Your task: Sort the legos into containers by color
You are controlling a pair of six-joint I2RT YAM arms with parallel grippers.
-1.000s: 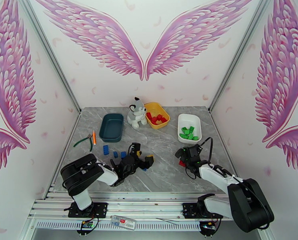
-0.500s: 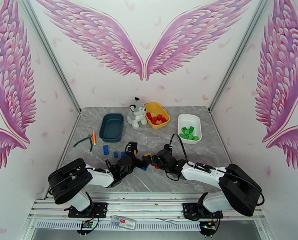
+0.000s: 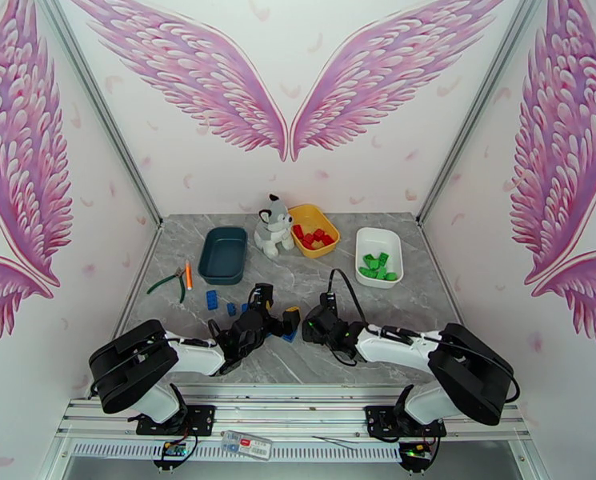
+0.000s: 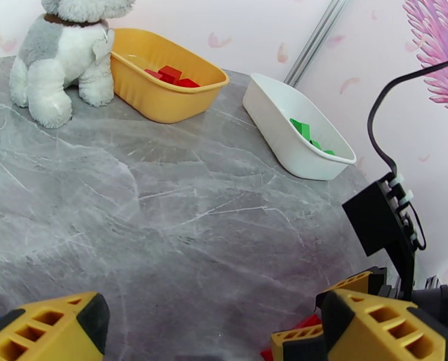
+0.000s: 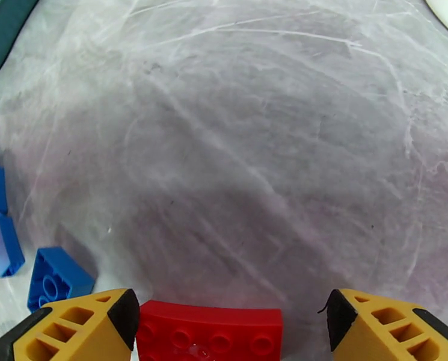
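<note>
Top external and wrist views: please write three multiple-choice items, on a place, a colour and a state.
1. The plush husky stands: A. between the teal tray and the yellow tray B. inside a tray C. on an arm
2. The bricks in the white tray are: A. red B. green C. blue
3. The right gripper has its fingers: A. shut, empty B. shut on a brick C. open, a red brick between them
Key: A, a tray on each side; B, green shows on white; C, a gap beside the brick.
</note>
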